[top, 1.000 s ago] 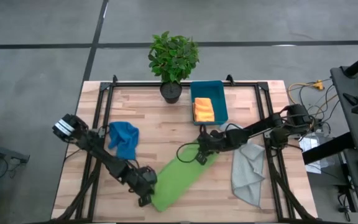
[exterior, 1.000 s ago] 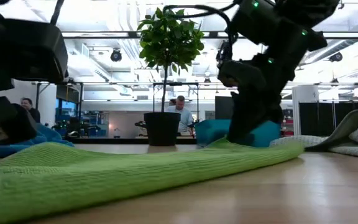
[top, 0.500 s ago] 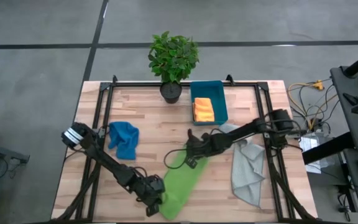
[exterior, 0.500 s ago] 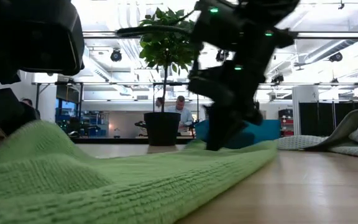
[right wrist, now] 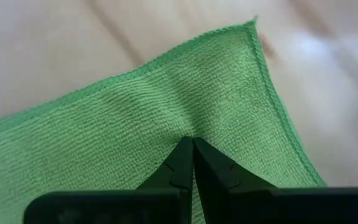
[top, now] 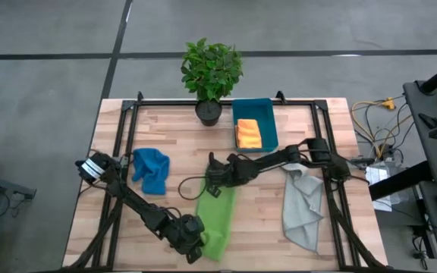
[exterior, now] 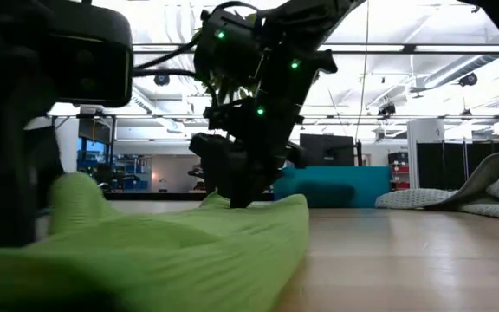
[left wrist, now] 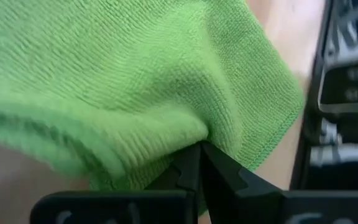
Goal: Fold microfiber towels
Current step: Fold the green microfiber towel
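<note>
the lime green towel [top: 217, 224] is being held at both ends on the wooden table [top: 173, 133]: the left gripper [top: 193, 246] is clamped on its near end, the right gripper [top: 213, 188] on its far end. the blue towel [top: 151, 168], the grey towel [top: 303, 206] and the orange towel [top: 248, 133], in the teal bin [top: 268, 121], are lying apart.

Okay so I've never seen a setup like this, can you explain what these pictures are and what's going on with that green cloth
Two dark robot arms work at a wooden table. One picture looks straight down, one looks level across the tabletop, and two come from cameras on the arms' wrists. The left gripper and the right gripper are each shut on an end of the lime green microfiber towel. Also on the table: a crumpled blue towel, a pale grey towel, a potted plant, and a teal plastic bin holding an orange towel.
</note>
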You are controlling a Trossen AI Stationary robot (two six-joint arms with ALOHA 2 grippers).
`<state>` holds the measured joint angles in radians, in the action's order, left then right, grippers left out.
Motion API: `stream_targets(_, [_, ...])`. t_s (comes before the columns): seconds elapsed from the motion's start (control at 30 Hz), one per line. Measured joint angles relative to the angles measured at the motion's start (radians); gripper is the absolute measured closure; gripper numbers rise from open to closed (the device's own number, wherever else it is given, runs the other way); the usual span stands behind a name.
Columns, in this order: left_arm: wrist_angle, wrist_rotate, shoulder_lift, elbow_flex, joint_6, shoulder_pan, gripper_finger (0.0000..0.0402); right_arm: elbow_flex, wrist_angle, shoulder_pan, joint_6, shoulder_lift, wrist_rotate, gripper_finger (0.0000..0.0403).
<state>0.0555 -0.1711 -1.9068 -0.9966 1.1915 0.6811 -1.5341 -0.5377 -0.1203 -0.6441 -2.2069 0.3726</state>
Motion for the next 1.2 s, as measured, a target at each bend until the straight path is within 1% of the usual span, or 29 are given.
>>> stream_targets(0.1, [0.037,-0.069,-0.002,0.002,0.032,-0.001,0.0401,-0.012,-0.047,0.009,-0.01,0.008,0.049,0.0394])
stream_targets(0.2, [0.044,-0.137,0.01,-0.001,0.032,-0.001,0.0401,-0.025,-0.118,0.002,-0.013,0.035,0.146,0.0394])
stream_targets(0.33, [0.06,-0.212,0.062,-0.017,-0.048,-0.002,0.0401,-0.032,-0.189,-0.03,-0.017,0.116,0.258,0.0394])
stream_targets(0.43, [0.057,-0.231,0.102,-0.029,-0.134,-0.004,0.0401,-0.022,-0.227,-0.071,-0.055,0.175,0.34,0.0394])
stream_targets(0.5, [0.056,-0.232,0.13,-0.036,-0.217,-0.005,0.0401,-0.016,-0.224,-0.106,-0.065,0.226,0.379,0.0394])
stream_targets(0.57, [0.061,-0.232,0.16,-0.045,-0.328,-0.005,0.0401,-0.009,-0.212,-0.144,-0.059,0.281,0.393,0.0394])
stream_targets(0.7, [0.049,-0.235,0.22,-0.049,-0.607,0.016,0.0401,0.0,-0.208,-0.246,-0.042,0.355,0.394,0.0394])
stream_targets(0.8, [-0.043,-0.282,0.271,-0.074,-0.819,0.048,0.0401,0.0,-0.202,-0.339,-0.019,0.393,0.392,0.0394])
stream_targets(0.9, [-0.22,-0.31,0.313,-0.12,-0.934,0.08,0.0401,-0.001,-0.167,-0.431,-0.013,0.408,0.403,0.0394])
stream_targets(0.97, [-0.293,-0.299,0.327,-0.143,-0.966,0.092,0.0401,0.0,-0.149,-0.484,-0.034,0.405,0.418,0.0394])
stream_targets(1.03, [-0.352,-0.262,0.337,-0.146,-1.027,0.1,0.0401,0.0,-0.142,-0.521,-0.092,0.397,0.443,0.0394])
stream_targets(1.13, [-0.404,-0.138,0.338,-0.141,-1.185,0.1,0.0399,0.0,-0.139,-0.554,-0.233,0.376,0.465,0.0394])
stream_targets(1.2, [-0.425,-0.048,0.326,-0.133,-1.275,0.09,0.0388,0.002,-0.14,-0.562,-0.322,0.365,0.465,0.0394])
